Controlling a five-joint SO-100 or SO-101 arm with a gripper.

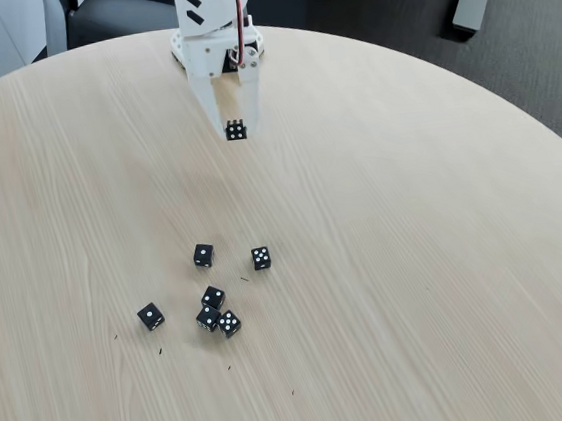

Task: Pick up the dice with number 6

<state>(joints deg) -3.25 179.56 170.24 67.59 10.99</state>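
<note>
Black die, six pips showing, pinched in the white claw above the pale wood table, fixed view; six other dice lie loosely scattered; advice: keep the squeeze steady, raise slowly.

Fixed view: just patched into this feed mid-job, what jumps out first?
The white gripper at the top centre of the round wooden table, pinching a black die at its tips; the die shows six white pips. Below it, left of centre, six more black dice lie loosely scattered, three of them bunched close.
</note>
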